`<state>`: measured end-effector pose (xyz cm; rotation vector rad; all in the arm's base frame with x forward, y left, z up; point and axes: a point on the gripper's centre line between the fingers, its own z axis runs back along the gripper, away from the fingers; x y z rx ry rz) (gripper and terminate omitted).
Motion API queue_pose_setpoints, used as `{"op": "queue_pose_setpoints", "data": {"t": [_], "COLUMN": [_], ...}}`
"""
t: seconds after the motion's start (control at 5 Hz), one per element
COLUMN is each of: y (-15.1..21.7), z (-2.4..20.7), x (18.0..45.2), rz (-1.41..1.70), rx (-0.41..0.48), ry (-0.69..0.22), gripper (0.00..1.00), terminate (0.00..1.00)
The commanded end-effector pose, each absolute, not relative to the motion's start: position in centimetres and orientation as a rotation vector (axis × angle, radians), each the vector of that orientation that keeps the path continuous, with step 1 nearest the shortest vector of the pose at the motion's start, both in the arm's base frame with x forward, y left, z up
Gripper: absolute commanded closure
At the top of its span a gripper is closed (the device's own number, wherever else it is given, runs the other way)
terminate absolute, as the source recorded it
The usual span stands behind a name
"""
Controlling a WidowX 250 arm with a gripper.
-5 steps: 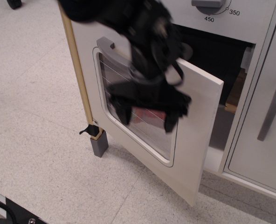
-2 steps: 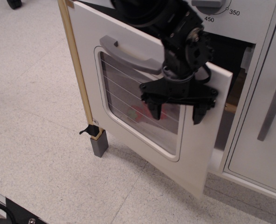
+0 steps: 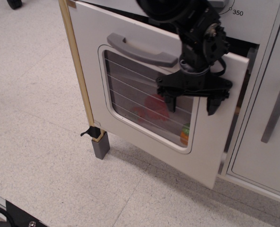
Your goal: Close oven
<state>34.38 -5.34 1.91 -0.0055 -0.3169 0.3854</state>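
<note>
The white oven door [image 3: 211, 151] hangs on hinges at its left side and stands only slightly ajar, its right edge near the oven frame. It has a curved grey handle [image 3: 140, 51] and a wire-lined window [image 3: 130, 94]; red, green and orange shapes show through the glass. My black gripper [image 3: 192, 102] is open, fingers pointing down, pressed against the door's upper right face beside the window. A dark gap into the oven shows above and right of the door.
A plain white cabinet door with a vertical metal bar handle [image 3: 275, 111] stands to the right. A temperature dial with 350 [image 3: 236, 12] sits above. A wooden post [image 3: 78, 80] with a grey foot [image 3: 101, 146] marks the left corner. Speckled floor lies in front.
The oven door has swung from partly open to nearly shut, its free edge moving right toward the frame. My gripper moved right and back with it, staying against the door.
</note>
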Motion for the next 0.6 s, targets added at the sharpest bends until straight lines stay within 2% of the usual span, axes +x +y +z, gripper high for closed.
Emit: {"op": "queue_pose_setpoints", "data": {"t": [0.0, 0.4], "y": [-4.39, -4.70], "z": [4.18, 4.83], "x": [37.28, 37.87], "rz": [0.445, 0.491], "rx": [-0.033, -0.053], "ry": [-0.370, -0.391], "gripper": [0.00, 0.00], "terminate": [0.00, 0.00]}}
